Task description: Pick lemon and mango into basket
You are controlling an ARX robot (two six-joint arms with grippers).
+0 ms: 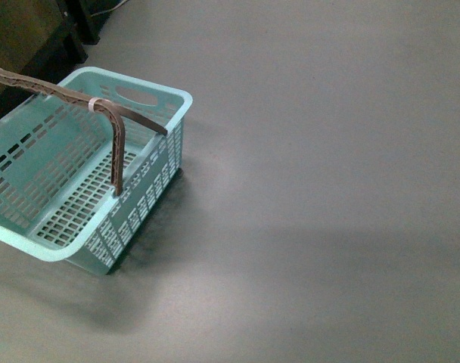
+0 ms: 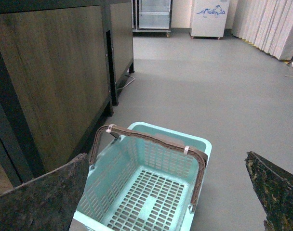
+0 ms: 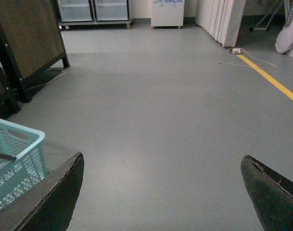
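Mint-green plastic basket [image 1: 148, 193] sits on the floor at front-left of us, brown handles [image 1: 116, 144] swung up over it, and every bit of its slotted bottom we can see is bare. No lemon and no mango in any of the three views, so we can't say where the fruit is. It is outside what the cameras cover. Our read is that the task is at zero: nothing is in the basket, nothing is held, and both picks and both drops are still to do. First job is probably finding the fruit. The left gripper [image 2: 166, 155] hangs above the basket with its fingers [image 2: 45, 197] spread wide and nothing between them. The right gripper [image 3: 163, 155] is also spread wide and empty, over bare floor, with the basket's corner showing off to one side. Neither arm shows in the front view. The surface is a smooth grey floor [image 1: 328, 189], matte with a soft sheen, no table involved. As for the room, dark wood-panelled units on black frames [image 2: 50, 72] stand just behind the basket. At the far wall there are glass-front cabinets [image 2: 153, 14] and a white unit with a blue mark [image 2: 209, 17], and white drapes [image 2: 274, 26] hang along one side. On the right-hand side a yellow line [image 3: 276, 84] runs on the floor, with a loose cable [image 3: 255, 60] near it.
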